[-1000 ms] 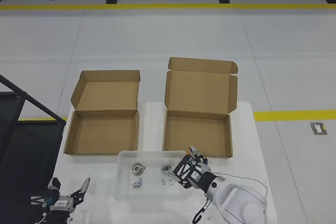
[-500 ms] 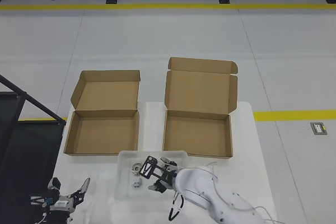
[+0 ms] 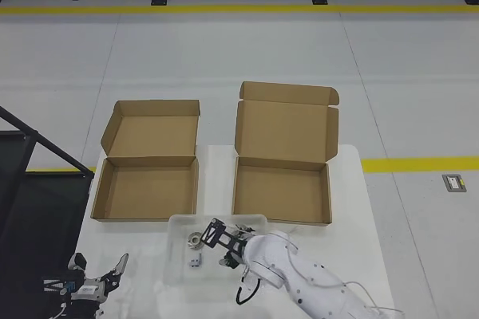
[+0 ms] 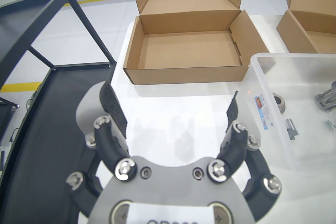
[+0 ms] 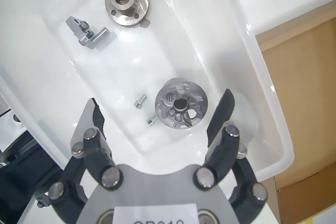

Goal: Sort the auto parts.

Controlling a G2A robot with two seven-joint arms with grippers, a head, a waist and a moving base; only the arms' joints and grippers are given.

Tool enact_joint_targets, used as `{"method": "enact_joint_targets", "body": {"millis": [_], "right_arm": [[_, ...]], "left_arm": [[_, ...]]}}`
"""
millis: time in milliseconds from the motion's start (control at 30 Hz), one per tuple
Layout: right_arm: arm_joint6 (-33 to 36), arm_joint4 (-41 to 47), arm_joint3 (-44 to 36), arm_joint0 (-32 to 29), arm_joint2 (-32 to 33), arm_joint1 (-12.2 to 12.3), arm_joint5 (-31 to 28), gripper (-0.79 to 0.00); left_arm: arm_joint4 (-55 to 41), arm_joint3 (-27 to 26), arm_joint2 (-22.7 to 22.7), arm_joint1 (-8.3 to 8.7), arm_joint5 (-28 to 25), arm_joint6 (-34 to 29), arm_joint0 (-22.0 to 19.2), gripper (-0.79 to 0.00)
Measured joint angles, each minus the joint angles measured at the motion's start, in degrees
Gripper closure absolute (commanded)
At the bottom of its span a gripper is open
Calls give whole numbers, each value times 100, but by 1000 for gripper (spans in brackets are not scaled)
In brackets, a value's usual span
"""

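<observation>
In the top view the right arm covered the clear bin's right half, hiding what lay there. A bracket at the bin's left was too small to tell. In the left wrist view, the picture's edge cut off a grey metal piece inside the bin and the cardboard box behind it.

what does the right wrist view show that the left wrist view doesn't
Right wrist, not left wrist: the right gripper, open above the finned wheel and its slotted face. Left wrist, not right wrist: the left gripper, open over the table, the left cardboard box and the black rack. Both: the clear bin, the flanged bushing and the small bracket.
</observation>
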Motion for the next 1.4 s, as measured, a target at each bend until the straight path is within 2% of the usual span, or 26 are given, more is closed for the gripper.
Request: {"method": "enact_joint_targets", "body": {"millis": [133,200,233,267,300,400,433,700,867,1000,1133,1300,1400], "right_arm": [[23,-59,219,98,-56,-86,54,-779],[35,-107,325,140,-102,-119,-31,-745],[48,-138,409,170,-130,-142,-67,-659],[56,-173,467,194,-149,-160,-64,-489],[55,-198,515,214,-168,-181,-56,-363],[47,-262,661,264,-203,-239,-23,-120],[38,-271,702,276,-202,-259,-11,-9],[108,-390,408,182,-15,-257,-79,0],[-330,-282,-663,-294,631,-31,-444,0],[-1063,-174,-1891,-1009,1505,241,-960,0],[-2160,193,-2860,-1785,2501,450,-1531,0],[-3682,1009,-2868,-2216,3245,524,-2044,0],[-3860,1069,-2837,-2217,3260,526,-2190,0]], "left_arm": [[0,0,0,0,0,0,0,-785],[0,0,0,0,0,0,0,-785],[0,0,0,0,0,0,0,-785],[0,0,0,0,0,0,0,-785],[0,0,0,0,0,0,0,-785],[0,0,0,0,0,0,0,-785],[0,0,0,0,0,0,0,-785],[0,0,0,0,0,0,0,-785],[0,0,0,0,0,0,0,-785],[0,0,0,0,0,0,0,-785],[0,0,0,0,0,0,0,-785],[0,0,0,0,0,0,0,-785],[0,0,0,0,0,0,0,-785]]}}
